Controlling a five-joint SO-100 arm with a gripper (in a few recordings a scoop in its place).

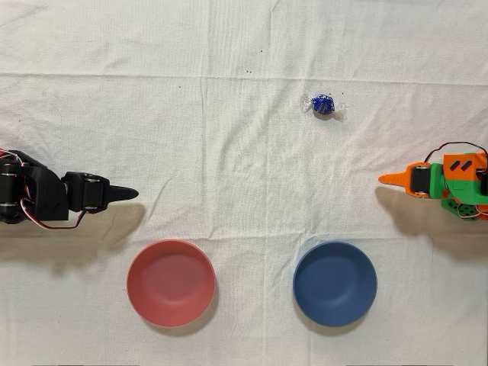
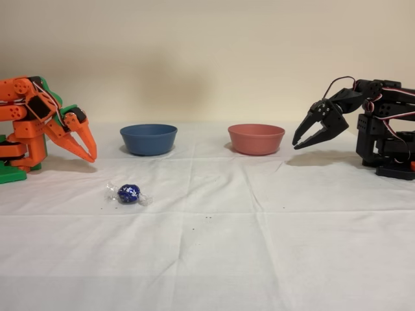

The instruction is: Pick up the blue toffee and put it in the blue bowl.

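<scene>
My gripper: my orange two-finger gripper point(image 2: 89, 148) sits at the left edge of the side view, folded back by my orange-and-green arm, tips pointing down over the cloth; in the overhead view it is the orange point point(image 1: 390, 180) at the right edge, mid-height.
Jaws: the two orange fingers lie close with only a thin gap towards the tips, and nothing is between them.
Toffee: the small round toffee in shiny dark blue wrapper with clear twisted ends point(image 2: 128, 193) lies on the cloth, lower left of centre in the side view, below and right of my fingertips and apart from them; from overhead it sits in the upper right point(image 1: 322, 104).
Blue bowl: the round matte dark blue shallow bowl point(image 2: 148, 138) stands behind the toffee, left of centre in the side view; lower right from overhead point(image 1: 335, 283).
Other bowl: a same-sized pinkish-red bowl point(image 2: 256, 138) stands beside it, apart.
Surface: a creased white cloth point(image 1: 229, 122) covers the table.
Other arm: the black arm point(image 2: 382, 126) stands idle at the right of the side view.
</scene>
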